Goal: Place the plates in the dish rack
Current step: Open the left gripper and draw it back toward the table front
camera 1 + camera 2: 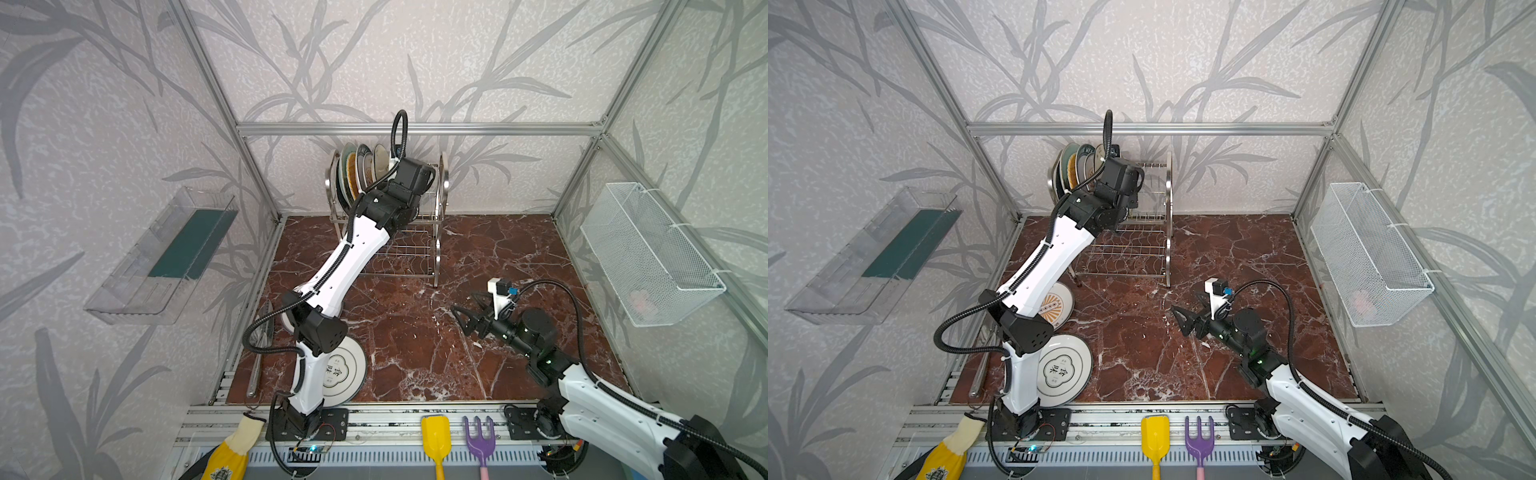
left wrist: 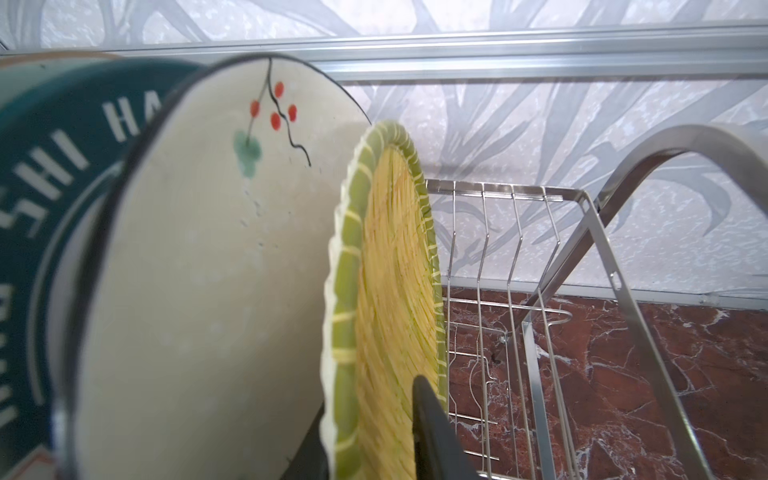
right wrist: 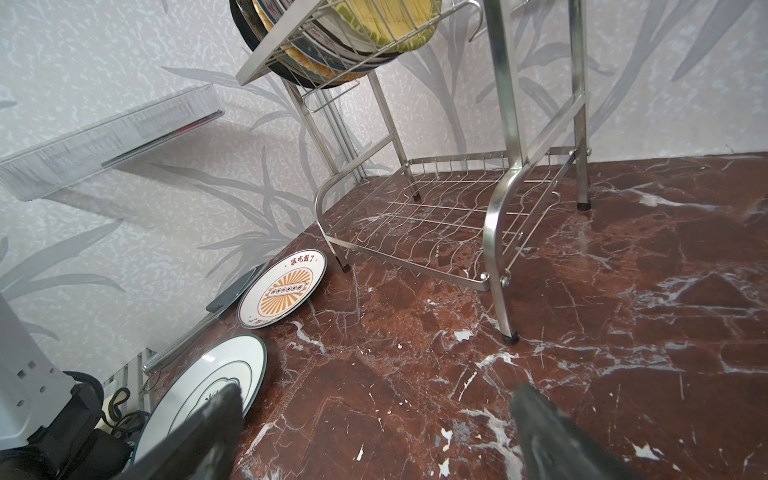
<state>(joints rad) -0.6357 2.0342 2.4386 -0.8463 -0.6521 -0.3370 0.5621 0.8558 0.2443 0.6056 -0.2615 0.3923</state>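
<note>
The left gripper (image 2: 374,419) is straddling the rim of the yellow plate (image 2: 395,291), which is standing among the other plates (image 1: 353,174) in the dish rack's (image 1: 442,232) upper tier, at the worktop's (image 1: 415,332) back edge; I cannot tell whether it is pinching. The right gripper (image 1: 464,307) is hovering, spread wide and empty. A sunburst plate (image 3: 282,289) and a lettered plate (image 1: 1065,370) are lying flat by the left edge.

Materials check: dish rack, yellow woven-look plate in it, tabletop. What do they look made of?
Shiny two-tier wire dish rack: polished metal, likely stainless steel; mirror-bright reflections.
Yellow woven-look round plate with green rim: probably glazed ceramic printed as basketry; smooth white scalloped edge.
Red-brown veined tabletop: glossy marble look; stone or printed veneer, can't tell.
</note>
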